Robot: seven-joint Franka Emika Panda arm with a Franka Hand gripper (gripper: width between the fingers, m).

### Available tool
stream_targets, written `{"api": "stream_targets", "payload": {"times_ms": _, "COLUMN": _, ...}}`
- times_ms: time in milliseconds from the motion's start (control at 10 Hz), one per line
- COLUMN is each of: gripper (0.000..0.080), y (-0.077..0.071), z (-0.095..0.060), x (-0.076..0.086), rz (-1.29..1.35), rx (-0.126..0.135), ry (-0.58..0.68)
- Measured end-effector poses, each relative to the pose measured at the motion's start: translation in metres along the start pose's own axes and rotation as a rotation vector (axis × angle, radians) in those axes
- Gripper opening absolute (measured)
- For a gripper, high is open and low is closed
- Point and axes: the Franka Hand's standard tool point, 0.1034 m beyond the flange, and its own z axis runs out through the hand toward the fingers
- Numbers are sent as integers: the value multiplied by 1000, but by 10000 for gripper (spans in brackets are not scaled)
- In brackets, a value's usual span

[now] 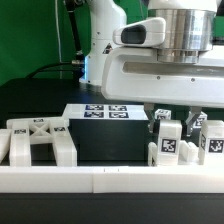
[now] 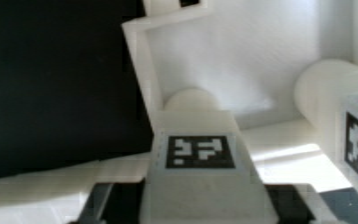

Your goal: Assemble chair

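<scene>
My gripper point(image 1: 163, 117) hangs low at the exterior view's right, over a cluster of upright white chair parts. In the wrist view the gripper point(image 2: 206, 206) is shut on a narrow white chair post point(image 2: 201, 120) with a rounded end and a square tag. Its dark fingers point(image 2: 123, 203) press against both sides of the post. The post also shows in the exterior view point(image 1: 166, 140), standing on the table. A wide flat white chair panel point(image 2: 220, 55) lies beyond it. A rounded white part point(image 2: 336, 95) with a tag sits beside it.
A white chair frame with cross bracing point(image 1: 36, 140) lies at the exterior view's left. More tagged white posts point(image 1: 211, 140) stand at the right. The marker board point(image 1: 100, 111) lies behind. A long white border rail point(image 1: 90, 182) runs along the front.
</scene>
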Motion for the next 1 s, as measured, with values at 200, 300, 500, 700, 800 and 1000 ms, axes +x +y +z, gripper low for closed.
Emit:
{"api": "stream_targets", "payload": {"times_ms": 200, "gripper": 290, "y": -1, "z": 0, "x": 0, "rz": 146, "rx": 3, "ry": -1}}
{"api": "stream_targets", "payload": {"times_ms": 300, "gripper": 290, "y": -1, "z": 0, "x": 0, "rz": 186, "rx": 3, "ry": -1}}
{"api": "stream_targets", "payload": {"times_ms": 500, "gripper": 290, "y": -4, "z": 0, "x": -2, "rz": 416, "rx": 10, "ry": -6}}
{"api": "stream_targets", "payload": {"times_ms": 700, "gripper": 291, "y": -7, "z": 0, "x": -4, "rz": 679, "rx": 18, "ry": -14}}
{"api": "stream_targets", "payload": {"times_ms": 800, "gripper": 291, "y": -7, "z": 0, "x": -3, "rz": 746, "rx": 18, "ry": -13}}
{"api": "stream_targets", "payload": {"times_ms": 1000, "gripper": 291, "y": -10, "z": 1, "x": -4, "rz": 938, "rx": 17, "ry": -14}}
